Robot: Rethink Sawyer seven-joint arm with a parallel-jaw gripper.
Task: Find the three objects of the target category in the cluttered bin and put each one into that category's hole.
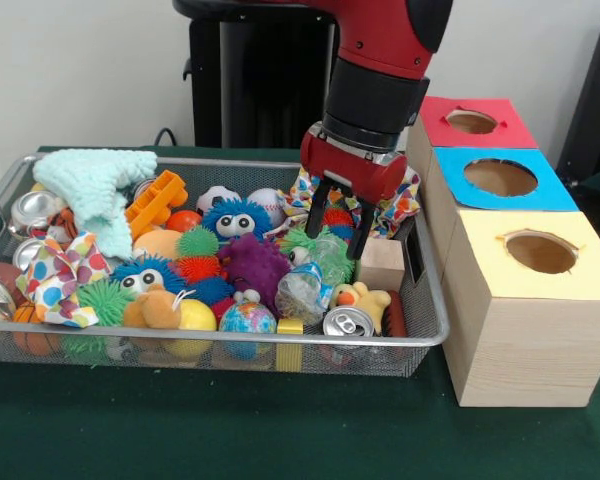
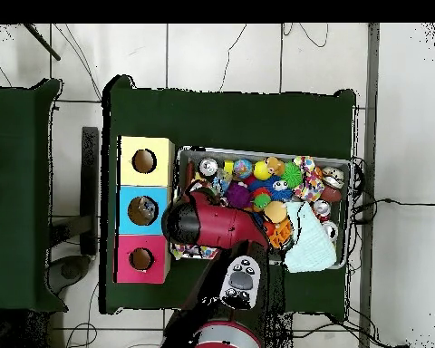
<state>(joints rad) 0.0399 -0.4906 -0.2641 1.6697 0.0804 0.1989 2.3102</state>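
Observation:
The wire-mesh bin (image 1: 435, 335) is full of toys and stands left of the boxes; it also shows in the overhead view (image 2: 257, 152). My gripper (image 1: 335, 246) hangs over the bin's right part, open, its black fingers (image 1: 316, 212) straddling the top of a clear plastic film bundle (image 1: 328, 258). A second film bundle (image 1: 302, 292) lies just in front of it. I see a third one inside the blue-topped box's hole. The round hole (image 1: 471, 122) in the red-topped box is at the far right, and shows in the overhead view (image 2: 141, 259). In the overhead view the arm (image 2: 203, 225) hides the gripper.
The blue-topped box (image 1: 500, 178) and yellow-topped box (image 1: 540, 252) stand along the bin's right side. A wooden block (image 1: 382, 262), a silver can (image 1: 346, 322), polka-dot cloths (image 1: 55, 280), a mint knitted cloth (image 1: 98, 185) and fuzzy balls crowd the bin.

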